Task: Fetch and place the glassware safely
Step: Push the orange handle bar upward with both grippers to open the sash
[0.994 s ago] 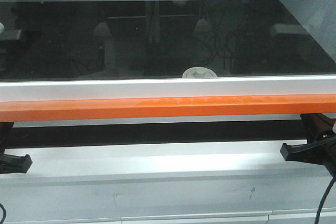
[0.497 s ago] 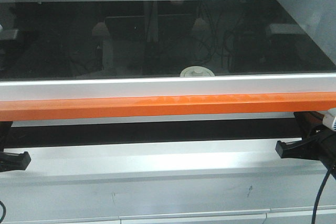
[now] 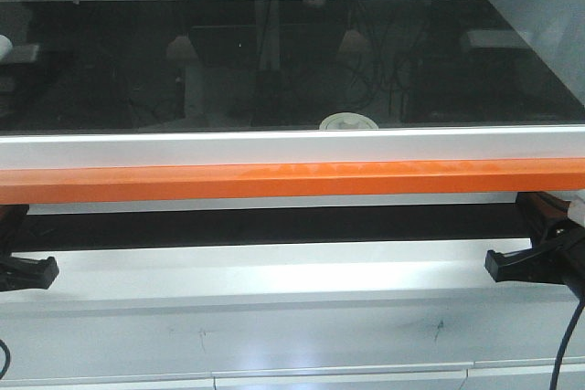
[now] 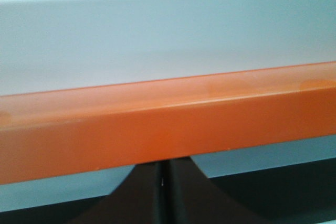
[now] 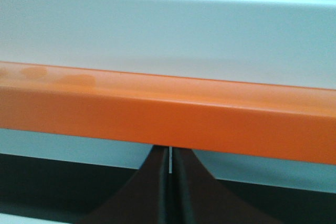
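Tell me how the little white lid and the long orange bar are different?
The lid is round and cream-white; the orange bar is long and straight. The lid is small; the bar crosses the whole view. The lid peeks over the white frame from behind; the bar lies below that frame, in front.

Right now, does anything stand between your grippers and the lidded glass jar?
Yes. The orange bar and the white rail above it span the full width, separating the jar behind them from the left gripper and right gripper below.
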You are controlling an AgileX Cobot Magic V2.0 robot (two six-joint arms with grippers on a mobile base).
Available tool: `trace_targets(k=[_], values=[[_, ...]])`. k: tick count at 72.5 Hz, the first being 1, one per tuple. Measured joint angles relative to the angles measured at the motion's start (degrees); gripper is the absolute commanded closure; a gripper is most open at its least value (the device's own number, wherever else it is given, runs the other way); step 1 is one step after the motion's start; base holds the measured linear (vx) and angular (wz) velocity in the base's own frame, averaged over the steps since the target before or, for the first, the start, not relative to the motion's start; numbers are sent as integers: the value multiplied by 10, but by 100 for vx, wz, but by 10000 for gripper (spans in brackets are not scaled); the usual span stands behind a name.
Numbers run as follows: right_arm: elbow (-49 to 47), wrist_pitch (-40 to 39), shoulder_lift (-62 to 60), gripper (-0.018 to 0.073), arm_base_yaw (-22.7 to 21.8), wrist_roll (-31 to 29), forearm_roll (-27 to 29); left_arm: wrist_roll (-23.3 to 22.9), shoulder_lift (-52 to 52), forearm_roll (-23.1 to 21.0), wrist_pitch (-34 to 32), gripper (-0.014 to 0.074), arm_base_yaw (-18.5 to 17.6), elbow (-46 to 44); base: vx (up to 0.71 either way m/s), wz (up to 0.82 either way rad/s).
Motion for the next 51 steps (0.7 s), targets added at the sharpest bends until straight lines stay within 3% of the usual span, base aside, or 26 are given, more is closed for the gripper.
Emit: trace_targets(k=[27,51], values=[[-20,35,-11,560,0,0,-6,-3,-53,-6,114,603,0,-32,0,0],[-53,47,-21,560,0,15,-8,-14,-61,-8,112,603,1,-61,0,0]])
